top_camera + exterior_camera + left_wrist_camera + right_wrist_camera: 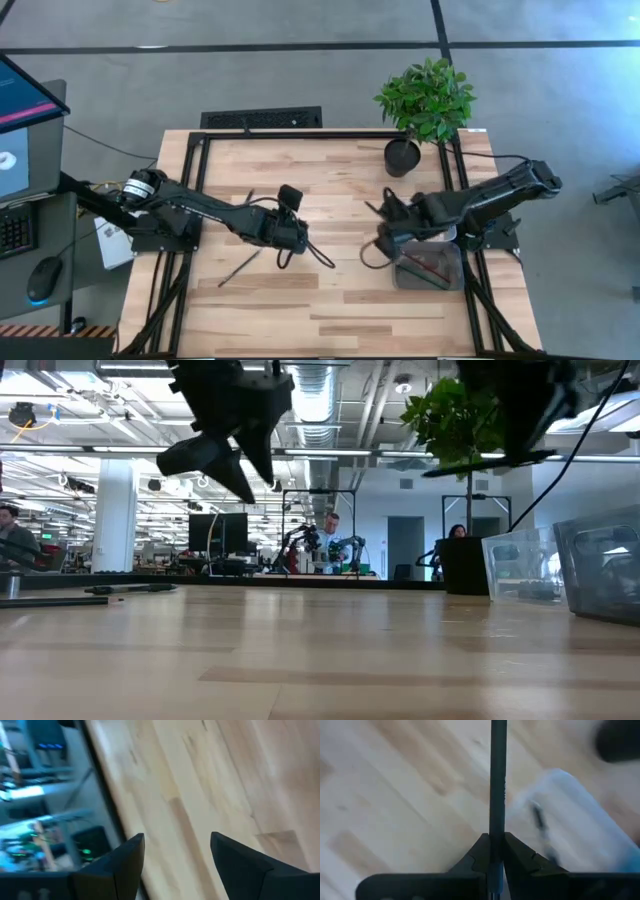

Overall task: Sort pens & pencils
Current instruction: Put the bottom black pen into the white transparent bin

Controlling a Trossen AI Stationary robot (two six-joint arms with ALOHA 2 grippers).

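Right gripper (493, 851) — fingers pinched on a dark pen (498, 780), raised above the desk (330, 320) just beside the clear bin (430, 270) at the right edge, which holds a reddish stick and a dark one. Left gripper (177, 851) — fingers partly open, empty, above mid-desk. Two loose pens or pencils lie on the desk near it.

Open-plan robotics lab — desks (230, 568), monitors (222, 532), exposed ceiling ducts (320, 400)
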